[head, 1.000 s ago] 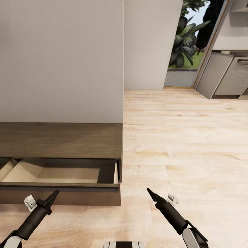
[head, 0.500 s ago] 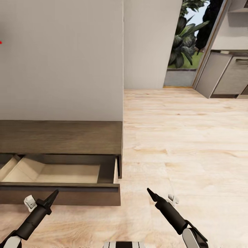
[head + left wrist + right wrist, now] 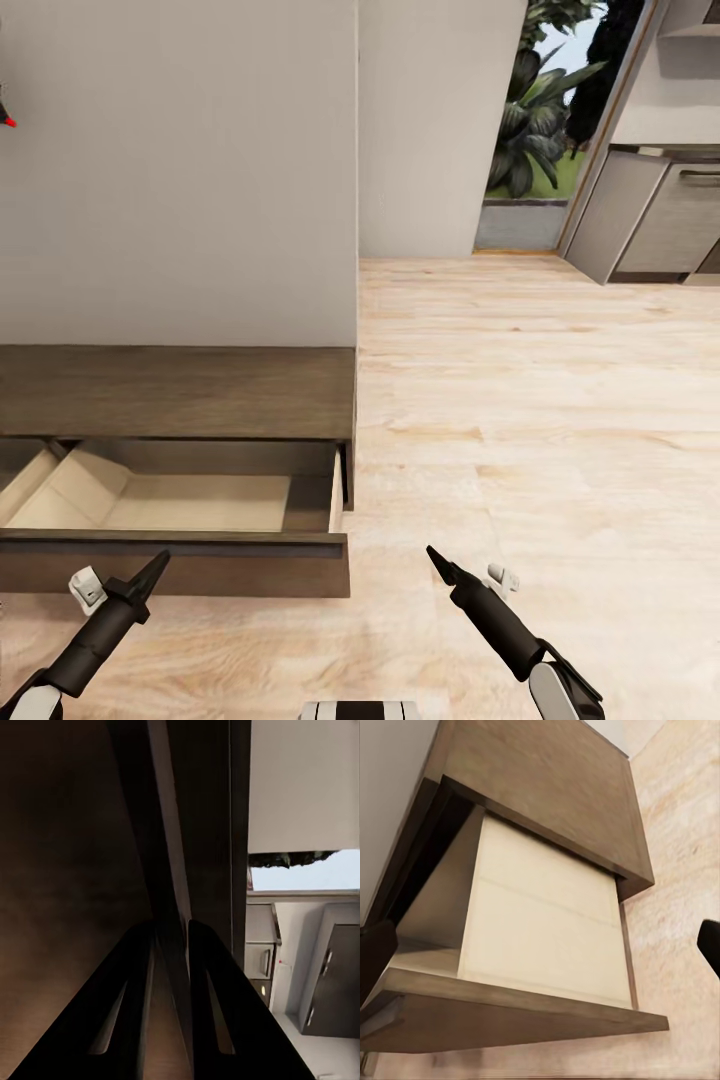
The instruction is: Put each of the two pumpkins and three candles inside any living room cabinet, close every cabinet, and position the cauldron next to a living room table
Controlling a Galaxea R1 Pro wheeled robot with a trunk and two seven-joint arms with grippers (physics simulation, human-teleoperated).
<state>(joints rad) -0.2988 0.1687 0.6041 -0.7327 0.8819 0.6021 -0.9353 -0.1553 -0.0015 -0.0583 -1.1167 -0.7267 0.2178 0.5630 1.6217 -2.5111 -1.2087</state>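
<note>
Cabinet (image 3: pixel 180 395) drawer (image 3: pixel 170 505) pulled out, pale interior bare | left gripper (image 3: pixel 158 566) jaws closed, just before drawer front | right gripper (image 3: pixel 435 556) open, over wood floor (image 3: pixel 540 400)

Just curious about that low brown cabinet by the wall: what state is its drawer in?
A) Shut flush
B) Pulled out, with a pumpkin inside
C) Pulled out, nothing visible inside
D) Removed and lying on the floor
C: the drawer stands out from the cabinet, and what shows of its pale interior is bare.
</note>
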